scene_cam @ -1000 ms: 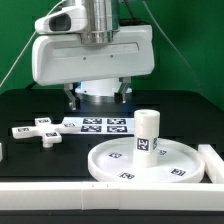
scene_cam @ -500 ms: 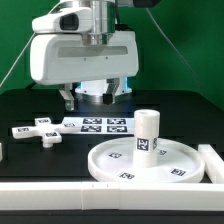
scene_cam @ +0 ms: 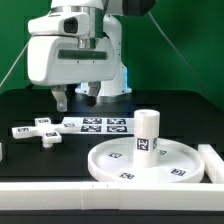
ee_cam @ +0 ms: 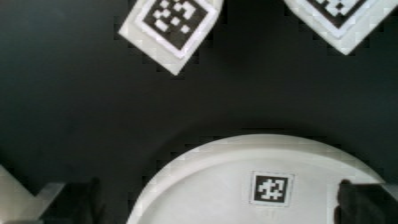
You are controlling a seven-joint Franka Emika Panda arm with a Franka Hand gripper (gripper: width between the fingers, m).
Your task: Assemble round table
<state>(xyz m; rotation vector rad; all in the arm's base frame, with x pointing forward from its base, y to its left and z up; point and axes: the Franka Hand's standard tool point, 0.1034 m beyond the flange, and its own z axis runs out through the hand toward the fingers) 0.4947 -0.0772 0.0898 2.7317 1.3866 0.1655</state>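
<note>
We see the arm reaching down from above over the near part of the black table, toward the exterior view's left. Its white wrist block is high, and the gripper hangs well above the table, nearer to us than the marker board. The fingers point downward, clear of the surface. In the wrist view the two fingers stand spread wide at the edges of the frame. Nothing is caught between them, so we read the gripper as released and empty.

The round table's parts lie apart from it. The large rimmed disc rests flat on the table, near us and toward the exterior view's right. It sits just inside the corner of the long white border wall. We also see its curved rim and one tag from the wrist camera.

The short cylindrical leg stands upright on the disc, about at its middle. Its long axis is vertical and a tag faces us. We cannot tell whether it is fastened or only resting there.

The cross-shaped foot piece lies flat on the table at the exterior view's left, just beside the marker board's left end. We cannot tell whether the two touch.
</note>
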